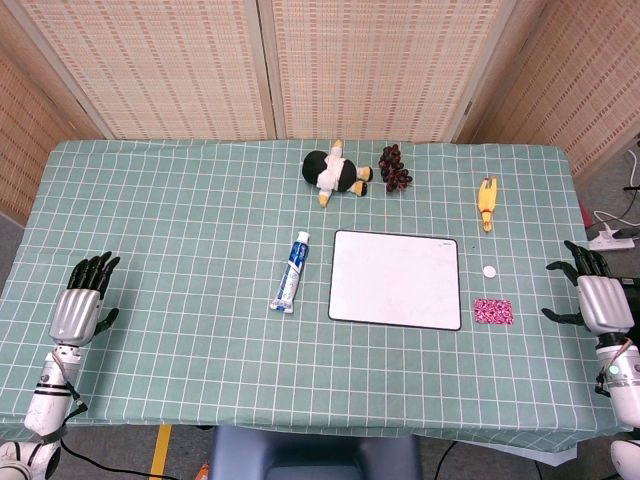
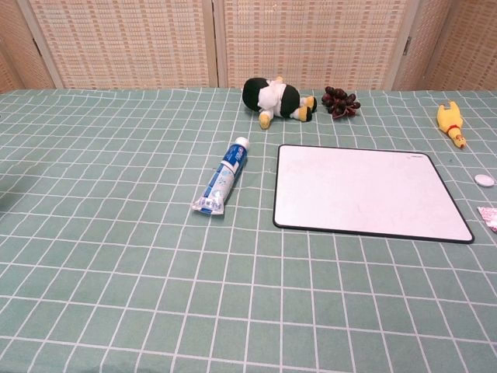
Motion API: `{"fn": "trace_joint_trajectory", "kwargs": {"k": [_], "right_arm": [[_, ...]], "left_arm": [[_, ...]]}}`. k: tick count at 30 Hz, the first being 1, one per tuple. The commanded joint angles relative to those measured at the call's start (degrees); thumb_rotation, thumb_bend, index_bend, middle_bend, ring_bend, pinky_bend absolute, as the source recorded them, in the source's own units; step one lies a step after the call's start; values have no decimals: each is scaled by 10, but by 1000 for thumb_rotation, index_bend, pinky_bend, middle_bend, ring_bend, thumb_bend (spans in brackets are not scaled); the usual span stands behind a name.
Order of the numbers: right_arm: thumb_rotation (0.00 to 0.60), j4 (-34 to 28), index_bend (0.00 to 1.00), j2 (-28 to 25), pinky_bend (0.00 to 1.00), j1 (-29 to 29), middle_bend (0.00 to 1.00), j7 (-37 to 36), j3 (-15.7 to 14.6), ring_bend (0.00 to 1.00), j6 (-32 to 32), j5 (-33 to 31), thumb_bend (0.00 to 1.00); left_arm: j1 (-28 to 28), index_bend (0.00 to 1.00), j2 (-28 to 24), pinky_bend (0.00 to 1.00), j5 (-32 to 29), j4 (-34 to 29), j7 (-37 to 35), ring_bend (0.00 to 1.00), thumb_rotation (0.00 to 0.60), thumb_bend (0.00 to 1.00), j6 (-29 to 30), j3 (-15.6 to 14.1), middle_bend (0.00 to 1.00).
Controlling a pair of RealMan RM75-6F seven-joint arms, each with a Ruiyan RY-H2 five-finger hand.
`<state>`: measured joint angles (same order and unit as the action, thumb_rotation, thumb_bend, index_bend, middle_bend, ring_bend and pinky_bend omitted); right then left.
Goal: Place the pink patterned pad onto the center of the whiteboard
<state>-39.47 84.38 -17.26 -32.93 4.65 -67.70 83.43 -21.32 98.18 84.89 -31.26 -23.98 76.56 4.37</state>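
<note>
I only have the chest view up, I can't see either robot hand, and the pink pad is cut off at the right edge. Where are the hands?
Observer: In the head view the left robot hand hovers above the tablecloth near the table's left edge, holding nothing, far from the whiteboard.
Operator: And the right one?
Observer: The right robot hand sits at the table's right edge, fingers apart, also holding nothing.
Operator: Where's the whole pad?
Observer: The pink patterned pad lies flat just off the whiteboard's near right corner, between the board and the right robot hand.
Operator: Anything close to it?
Observer: A small white disc lies just beyond it, apart from it.
</note>
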Motion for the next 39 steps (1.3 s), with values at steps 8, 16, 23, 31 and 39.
{"fn": "trace_joint_trajectory", "kwargs": {"k": [8,16,23,31,39], "right_arm": [[600,3,321,0,0,5,0,-2,0,0,-5,-2,0],[600,4,322,3,0,9,0,9,2,0,-15,-2,0],[600,-5,323,-1,0,4,0,30,-7,0,-4,6,0],[600,-30,392,-6,0,-11,0,98,-21,0,27,15,0],[600,-70,393,-9,0,-35,0,177,-29,0,95,5,0]], "left_arm": [[-5,0,4,0,11,0,7,0,600,238,11,-6,0],[-5,0,9,0,19,10,15,0,600,237,16,-13,0],[-1,0,9,0,18,7,18,0,600,238,23,-13,0],[-1,0,7,0,13,3,10,0,600,238,24,-8,0],[-1,0,5,0,16,-1,7,0,600,237,25,-10,0]]}}
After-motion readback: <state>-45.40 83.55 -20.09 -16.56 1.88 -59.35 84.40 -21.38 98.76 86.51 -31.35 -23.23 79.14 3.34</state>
